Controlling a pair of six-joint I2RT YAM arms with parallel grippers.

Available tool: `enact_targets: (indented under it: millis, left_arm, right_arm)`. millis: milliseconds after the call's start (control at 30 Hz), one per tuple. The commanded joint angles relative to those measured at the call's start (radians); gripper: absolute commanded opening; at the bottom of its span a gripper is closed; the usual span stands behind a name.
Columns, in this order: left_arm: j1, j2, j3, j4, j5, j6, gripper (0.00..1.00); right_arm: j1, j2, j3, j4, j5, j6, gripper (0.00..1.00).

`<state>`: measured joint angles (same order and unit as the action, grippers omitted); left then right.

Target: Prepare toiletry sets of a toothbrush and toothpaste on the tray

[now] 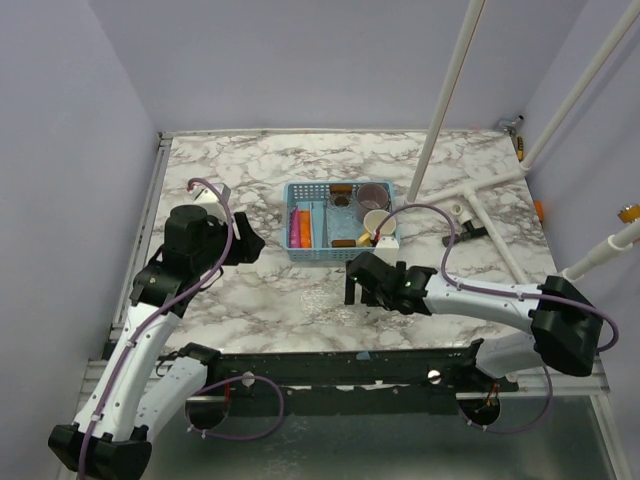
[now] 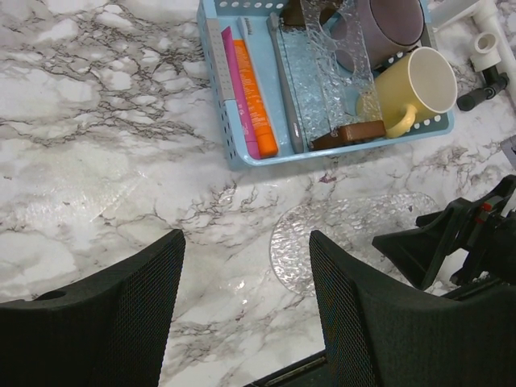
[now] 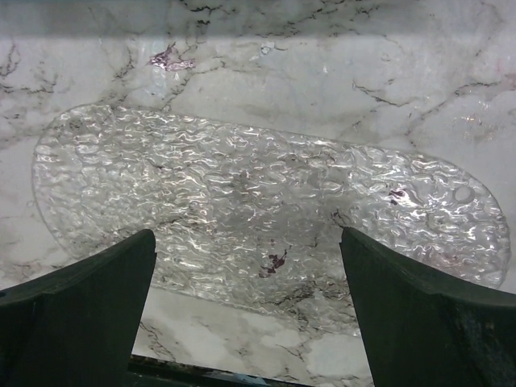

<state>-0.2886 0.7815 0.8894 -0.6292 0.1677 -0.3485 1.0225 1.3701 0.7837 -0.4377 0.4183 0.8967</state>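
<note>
The tray, a light blue mesh basket [image 1: 292, 192] [image 2: 211, 72], stands mid-table. Along its left side lie a pink-magenta toothpaste tube [image 2: 239, 89] and an orange one [image 2: 256, 93] [image 1: 303, 228], side by side. A thin, long toothbrush [image 2: 285, 89] lies just right of them. My left gripper [image 1: 247, 244] [image 2: 246, 266] is open and empty above bare marble, left of and in front of the basket. My right gripper [image 1: 351, 283] [image 3: 246, 258] is open and empty, low over a clear textured oval dish [image 3: 258, 201] in front of the basket.
The basket also holds a purple-grey mug [image 2: 387, 28], a yellow mug [image 2: 415, 85], a brown block [image 2: 351, 133] and a clear holder with holes [image 2: 326, 64]. The clear dish also shows in the left wrist view [image 2: 347, 234]. White pipes [image 1: 480, 190] stand at the right.
</note>
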Motion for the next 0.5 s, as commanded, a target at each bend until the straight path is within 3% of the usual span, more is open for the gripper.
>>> enact_targets:
  millis: [0,467]
  left_arm:
    - [-0.003,-0.019,-0.009,0.016,0.008,-0.010,0.64]
    - [-0.002,-0.050,-0.016,0.020,-0.014,-0.020,0.64]
  right_arm:
    - [0.035,0.041,-0.013,-0.022,0.077,0.096,1.00]
    - [0.111,0.183,0.028,-0.042,0.128,0.202,1.00]
